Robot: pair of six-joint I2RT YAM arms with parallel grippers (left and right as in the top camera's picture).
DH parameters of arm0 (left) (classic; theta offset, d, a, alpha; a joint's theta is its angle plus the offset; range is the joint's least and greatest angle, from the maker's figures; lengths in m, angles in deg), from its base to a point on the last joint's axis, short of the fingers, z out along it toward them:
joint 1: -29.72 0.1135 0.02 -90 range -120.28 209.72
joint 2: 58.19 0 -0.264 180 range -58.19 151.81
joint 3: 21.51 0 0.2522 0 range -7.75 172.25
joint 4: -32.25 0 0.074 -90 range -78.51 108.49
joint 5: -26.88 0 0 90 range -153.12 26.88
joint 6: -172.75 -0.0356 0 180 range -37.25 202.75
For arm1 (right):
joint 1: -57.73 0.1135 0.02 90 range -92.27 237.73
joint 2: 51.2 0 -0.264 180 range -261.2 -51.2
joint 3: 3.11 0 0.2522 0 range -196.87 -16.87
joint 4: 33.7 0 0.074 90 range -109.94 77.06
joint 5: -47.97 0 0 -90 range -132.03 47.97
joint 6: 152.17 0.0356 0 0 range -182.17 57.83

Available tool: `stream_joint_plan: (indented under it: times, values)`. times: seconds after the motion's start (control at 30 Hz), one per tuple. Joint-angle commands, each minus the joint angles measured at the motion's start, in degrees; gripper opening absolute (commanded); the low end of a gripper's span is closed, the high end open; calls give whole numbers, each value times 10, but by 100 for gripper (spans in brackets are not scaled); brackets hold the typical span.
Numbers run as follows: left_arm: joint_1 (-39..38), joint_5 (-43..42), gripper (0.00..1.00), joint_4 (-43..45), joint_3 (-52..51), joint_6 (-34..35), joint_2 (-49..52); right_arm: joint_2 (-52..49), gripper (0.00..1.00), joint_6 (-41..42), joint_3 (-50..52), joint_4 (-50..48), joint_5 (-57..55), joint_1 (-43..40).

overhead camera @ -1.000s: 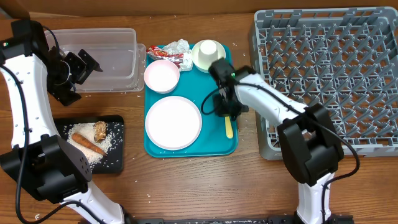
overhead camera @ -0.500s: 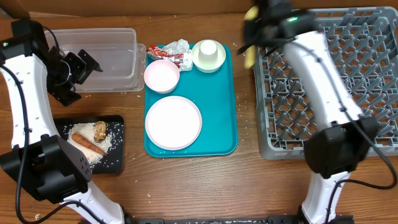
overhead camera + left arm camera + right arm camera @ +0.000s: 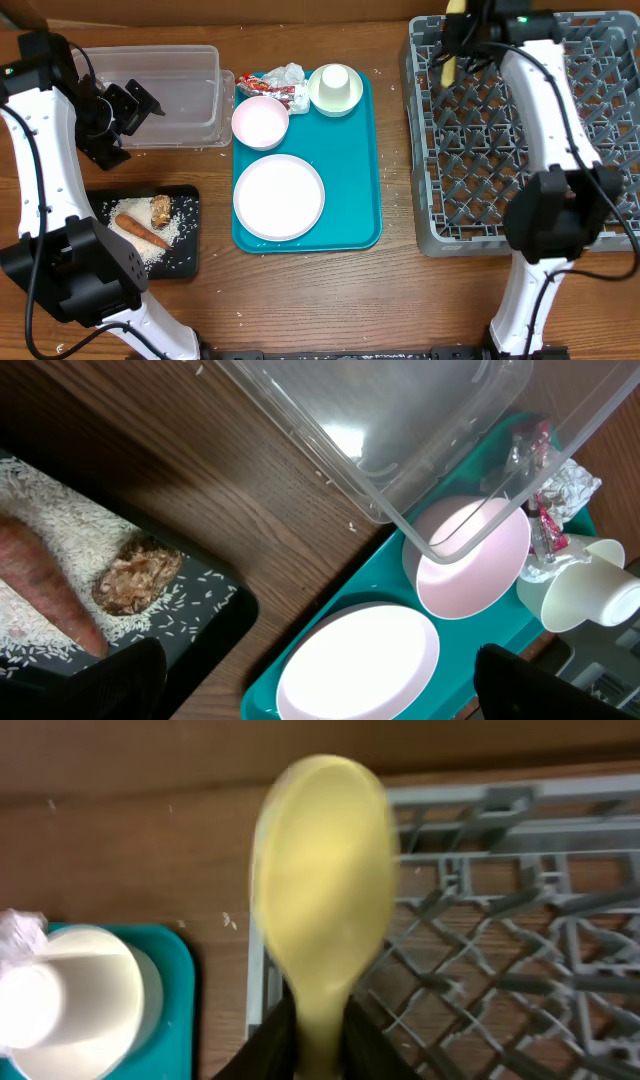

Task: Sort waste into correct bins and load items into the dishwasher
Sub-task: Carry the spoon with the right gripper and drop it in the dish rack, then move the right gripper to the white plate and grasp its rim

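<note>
The dish rack lies free from above across its left, among upright pegs, but the right arm stretches over its middle and right columns, with the yellow spoon at the back-left corner. On the teal tray a bare lane runs down the right side past the plate; the cup and pink bowl crowd the back. The left gripper hangs over the left end of the clear tub.

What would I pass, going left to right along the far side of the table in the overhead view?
clear plastic tub → crumpled napkin → white cup → pale yellow spoon. The pink bowl and the grey dish rack overlap these, so I leave them out.
</note>
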Motion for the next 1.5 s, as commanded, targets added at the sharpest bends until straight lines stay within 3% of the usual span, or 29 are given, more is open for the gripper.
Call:
stream_joint_plan:
  times: [0.0,0.4,0.53,0.57,0.73,0.93,1.0,1.17,1.27,1.33,1.4,1.47]
  values:
    - [-2,2,100,1,12,-1,-19,-21,33,-8,-8,1,11,8]
    - [-2,2,100,1,12,-1,-19,21,56,-5,-13,63,42,8]
    - [-2,2,100,1,12,-1,-19,80,96,-5,-13,105,171,16]
    - [-2,2,100,0,12,-1,-19,87,100,-5,-13,112,208,19]
    - [-2,2,100,0,12,-1,-19,94,100,-5,-6,128,382,48]
    - [-2,2,100,0,12,-1,-19,93,100,23,37,141,383,128]
    - [-2,2,100,1,12,-1,-19,93,100,50,49,160,331,164]
    - [-2,2,100,0,12,-1,-19,91,98,156,93,188,45,263]
    - [-2,2,100,0,12,-1,-19,91,84,193,131,182,-48,305]
    - [-2,2,100,0,12,-1,-19,90,63,206,169,154,-59,323]
    - [-2,2,100,1,12,-1,-19,85,52,219,193,129,-57,324]
    - [-2,2,100,1,12,-1,-19,75,48,229,212,110,-48,323]
